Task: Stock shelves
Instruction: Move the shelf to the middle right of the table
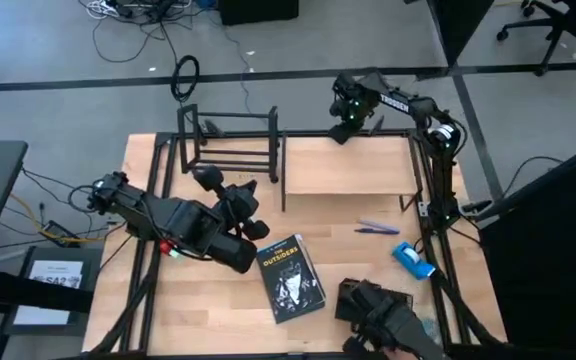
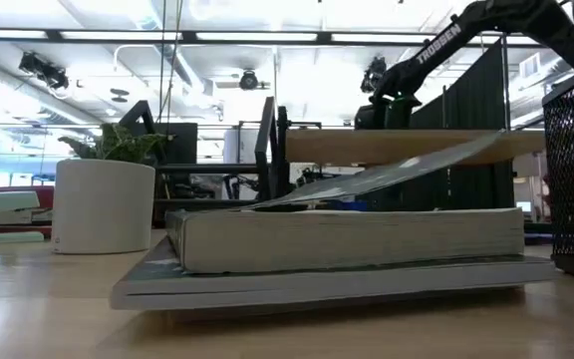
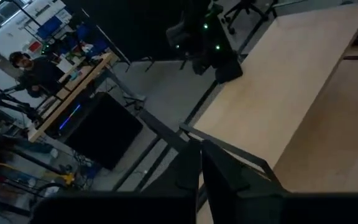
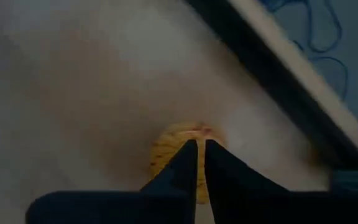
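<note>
The wood-plank shelf (image 1: pixel 348 165) stands at the table's far right, and the black tube-frame rack (image 1: pixel 228 140) stands left of it. My right gripper (image 1: pixel 346 128) hangs over the plank's far left corner, fingers pointing down. Its fingers are nearly together just above a small round yellow thing (image 4: pixel 166 152) that lies on the plank. My left gripper (image 1: pixel 251 197) hovers shut near the rack's near right corner with nothing in it. It faces across the plank (image 3: pixel 291 81) toward the right gripper (image 3: pixel 219 65). My right gripper comes down from above on the yellow thing's top (image 4: pixel 197 132). Its own fingertips (image 4: pixel 188 155) cover the spot, so I cannot tell whether they touch it. The yellow thing rests on the plank.
A paperback book (image 1: pixel 290 278) lies at the table's near middle and fills the low view (image 2: pixel 347 239). Pens (image 1: pixel 378 228) and a blue thing (image 1: pixel 413 260) lie near the right edge. A black mesh tray (image 1: pixel 378 310) stands at the near right. A white plant pot (image 2: pixel 103 204) also shows in the low view.
</note>
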You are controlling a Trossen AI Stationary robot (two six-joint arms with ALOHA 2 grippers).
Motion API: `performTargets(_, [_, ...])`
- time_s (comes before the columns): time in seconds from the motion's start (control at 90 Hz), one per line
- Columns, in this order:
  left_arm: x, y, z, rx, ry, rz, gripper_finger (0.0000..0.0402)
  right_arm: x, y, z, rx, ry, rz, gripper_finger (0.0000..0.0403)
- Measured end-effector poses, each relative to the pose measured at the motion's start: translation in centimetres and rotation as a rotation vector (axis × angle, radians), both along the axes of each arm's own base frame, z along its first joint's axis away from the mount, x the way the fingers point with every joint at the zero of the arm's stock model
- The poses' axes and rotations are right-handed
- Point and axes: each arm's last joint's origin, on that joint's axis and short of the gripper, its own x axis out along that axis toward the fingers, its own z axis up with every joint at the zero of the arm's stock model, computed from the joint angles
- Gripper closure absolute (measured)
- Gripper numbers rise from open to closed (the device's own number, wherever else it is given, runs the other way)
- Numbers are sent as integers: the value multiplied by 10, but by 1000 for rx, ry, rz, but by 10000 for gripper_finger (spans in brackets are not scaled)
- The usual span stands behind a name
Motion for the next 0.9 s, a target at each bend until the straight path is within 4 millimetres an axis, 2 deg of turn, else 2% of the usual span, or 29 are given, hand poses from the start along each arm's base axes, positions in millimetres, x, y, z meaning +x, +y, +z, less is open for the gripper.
performTargets(0.089, [0,-1,0,-2,0,-4,402,7,9,-1,25,6,52,402])
performTargets(0.178, [-1,-2,0,-2,0,-8,402,13,9,0,-51,37,21,402])
performTargets(0.3, [-1,-2,0,-1,1,-8,402,16,-2,6,-200,36,-116,403])
performTargets(0.522, [-1,-3,0,-1,1,-13,402,11,-13,5,-227,6,-196,403])
performTargets(0.7, [-1,-4,0,-3,1,-16,402,6,-12,2,-124,-26,-176,403])
performTargets(0.844, [-1,-4,0,-9,-3,-17,402,10,13,-1,95,-24,-13,403])
performTargets(0.9, [-1,-4,0,-9,-5,-17,402,15,20,4,99,-51,33,403])
